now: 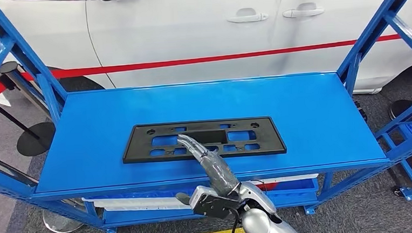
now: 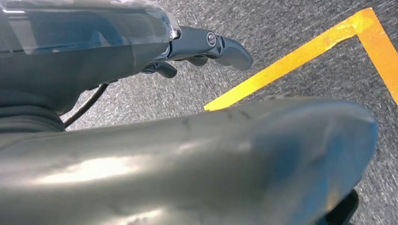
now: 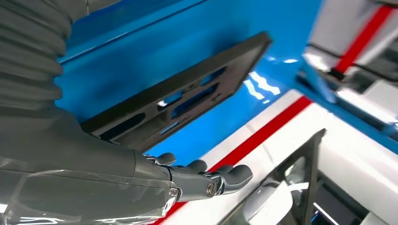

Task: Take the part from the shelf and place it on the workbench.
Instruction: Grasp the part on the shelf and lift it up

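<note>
Right hand (image 3: 141,178) with fingers (image 3: 234,176) outstretched, seemingly clear of the black part (image 3: 187,93) on the workbench (image 3: 141,51)

The part (image 1: 203,139) is matt black, and blue shows through its rectangular cut-outs. The workbench (image 1: 312,115) top is bright glossy blue, as are its frame posts (image 1: 369,33). Behind it the car (image 1: 188,31) is white with a red barrier belt in front of it. The right hand (image 1: 197,148) has dark grey fingers (image 3: 232,176) and a grey ribbed cover (image 3: 30,61). The floor (image 2: 291,33) is speckled dark grey, marked with yellow tape (image 2: 300,58).
</note>
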`<act>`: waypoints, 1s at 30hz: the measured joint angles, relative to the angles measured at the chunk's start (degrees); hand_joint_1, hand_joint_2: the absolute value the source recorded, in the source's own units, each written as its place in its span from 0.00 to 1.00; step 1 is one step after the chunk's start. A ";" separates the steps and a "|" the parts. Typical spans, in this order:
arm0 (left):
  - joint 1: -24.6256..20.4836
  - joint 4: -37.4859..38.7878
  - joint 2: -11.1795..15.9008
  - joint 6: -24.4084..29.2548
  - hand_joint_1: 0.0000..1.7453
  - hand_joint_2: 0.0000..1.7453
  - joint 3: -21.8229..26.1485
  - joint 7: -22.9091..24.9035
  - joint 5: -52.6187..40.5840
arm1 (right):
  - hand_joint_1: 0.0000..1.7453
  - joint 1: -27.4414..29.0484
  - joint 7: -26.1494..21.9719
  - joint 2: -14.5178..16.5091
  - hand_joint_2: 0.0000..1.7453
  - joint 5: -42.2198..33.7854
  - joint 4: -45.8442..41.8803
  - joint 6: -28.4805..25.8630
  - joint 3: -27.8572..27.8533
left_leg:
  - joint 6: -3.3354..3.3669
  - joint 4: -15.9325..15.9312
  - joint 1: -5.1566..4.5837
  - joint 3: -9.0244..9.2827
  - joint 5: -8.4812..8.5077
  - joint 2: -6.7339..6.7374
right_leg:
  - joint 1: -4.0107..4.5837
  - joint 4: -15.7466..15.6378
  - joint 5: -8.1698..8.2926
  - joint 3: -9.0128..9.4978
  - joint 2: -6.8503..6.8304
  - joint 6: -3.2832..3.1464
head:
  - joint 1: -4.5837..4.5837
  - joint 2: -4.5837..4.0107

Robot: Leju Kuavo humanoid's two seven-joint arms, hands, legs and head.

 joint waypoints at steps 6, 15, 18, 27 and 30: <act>-0.09 0.00 -0.19 -0.46 0.00 0.00 -0.08 0.11 -0.01 | 0.00 -1.62 2.72 -0.52 1.00 12.08 1.12 -8.33 2.65 | -0.54 0.08 -0.58 0.67 -0.59 -0.18 | 0.79 -15.02 7.90 6.47 -0.04 -1.78 | -0.02 0.00; -0.01 -0.02 -0.13 -0.54 0.00 0.00 -0.12 0.46 0.29 | 0.00 -2.75 4.25 -0.58 1.00 20.17 2.80 -13.25 6.09 | -2.91 14.93 0.15 -6.38 -7.50 -0.10 | 0.28 -16.82 7.98 7.62 -0.22 -3.08 | -0.17 0.00; 0.05 -0.02 -0.07 -0.52 0.00 0.00 -0.11 0.48 0.55 | 0.00 -3.23 5.11 -0.61 1.00 22.63 3.57 -15.68 6.89 | -3.46 8.78 0.76 -3.96 -2.69 -0.03 | 0.01 -16.28 7.55 7.71 -0.07 -2.64 | -0.17 0.00; 0.20 0.00 -0.04 -0.43 0.00 0.00 -0.11 -0.20 0.87 | 0.00 -6.19 7.92 -0.86 1.00 28.30 5.81 -19.88 9.98 | -0.53 0.33 0.48 -0.17 0.08 -0.21 | -0.33 -11.40 4.35 5.58 0.03 -0.08 | -0.03 0.00; 0.31 0.00 -0.04 -0.50 0.00 0.00 -0.11 -0.40 0.87 | 0.00 -6.70 8.80 -1.43 1.00 28.59 6.78 -18.91 10.38 | -0.11 0.32 0.19 -0.18 0.02 -0.16 | -0.32 -1.21 0.20 0.53 -0.01 0.09 | -0.02 0.00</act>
